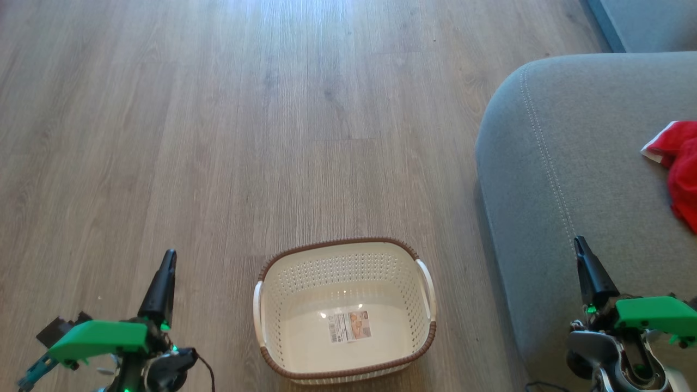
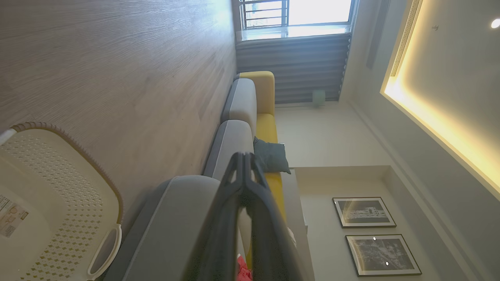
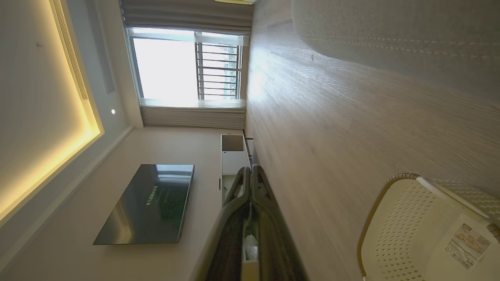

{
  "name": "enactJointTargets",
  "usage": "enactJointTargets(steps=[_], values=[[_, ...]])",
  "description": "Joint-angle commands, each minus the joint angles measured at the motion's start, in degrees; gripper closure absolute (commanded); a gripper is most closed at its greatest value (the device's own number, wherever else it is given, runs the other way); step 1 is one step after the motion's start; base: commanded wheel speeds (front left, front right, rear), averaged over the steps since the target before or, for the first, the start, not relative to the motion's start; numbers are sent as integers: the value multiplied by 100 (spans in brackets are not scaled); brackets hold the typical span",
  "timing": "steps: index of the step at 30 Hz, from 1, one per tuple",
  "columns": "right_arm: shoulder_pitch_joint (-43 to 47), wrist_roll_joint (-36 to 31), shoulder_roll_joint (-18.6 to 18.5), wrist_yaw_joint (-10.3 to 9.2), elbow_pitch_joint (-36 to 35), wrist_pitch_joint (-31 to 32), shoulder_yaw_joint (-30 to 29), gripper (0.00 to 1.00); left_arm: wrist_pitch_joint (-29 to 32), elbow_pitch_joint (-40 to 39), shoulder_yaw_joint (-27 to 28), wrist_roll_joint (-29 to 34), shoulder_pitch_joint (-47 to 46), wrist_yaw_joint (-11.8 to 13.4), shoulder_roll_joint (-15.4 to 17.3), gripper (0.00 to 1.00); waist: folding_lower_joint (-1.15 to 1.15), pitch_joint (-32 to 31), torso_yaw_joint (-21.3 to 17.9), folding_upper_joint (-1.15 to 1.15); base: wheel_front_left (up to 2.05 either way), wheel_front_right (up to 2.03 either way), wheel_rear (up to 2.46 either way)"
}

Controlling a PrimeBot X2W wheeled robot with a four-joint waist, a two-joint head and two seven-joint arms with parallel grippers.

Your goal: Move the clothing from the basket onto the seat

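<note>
Head view, looking down at a pale wood-plank floor (image 1: 272, 109). At 6 o'clock sits the basket (image 1: 337, 269), cream plastic with perforated walls, a brown woven-look rim and 2 white side handles. Its bare bottom shows, with 1 paper label (image 1: 351, 325) stuck flat on it.

From 2 o'clock down to 5 o'clock the seat (image 1: 588, 136) spreads out, a large grey cushion with a rounded corner and a pale stitched seam. It stands just beside the basket, not touching it. The clothing (image 1: 683, 169) lies on the seat at 3 o'clock, a bright red crumpled heap with a white edge, cut off by the picture's border.

The left gripper (image 1: 169, 258) is at 7 o'clock, over the floor and apart from the basket. Its 2 long dark fingers are pressed together into 1 point, with nothing between them. The right gripper (image 1: 580, 245) is at 4 o'clock, seen against the seat's front edge. Its fingers are likewise together and hold nothing. Whether it touches the cushion cannot be told.

Each wrist view confirms this: the fingers meet at their tips, clamping nothing.
</note>
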Motion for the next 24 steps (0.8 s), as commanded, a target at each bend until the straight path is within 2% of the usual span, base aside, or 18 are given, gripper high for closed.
enactJointTargets(steps=[1,24], values=[[-311,184,4,0,-228,114,79,100,66,-162,264,-185,-347,-56,61,100,0,-4,-8,0,0,0,0],[-313,212,8,0,-229,127,70,100,105,-160,308,-189,-352,-60,35,100,0,-5,-11,0,0,0,0]])
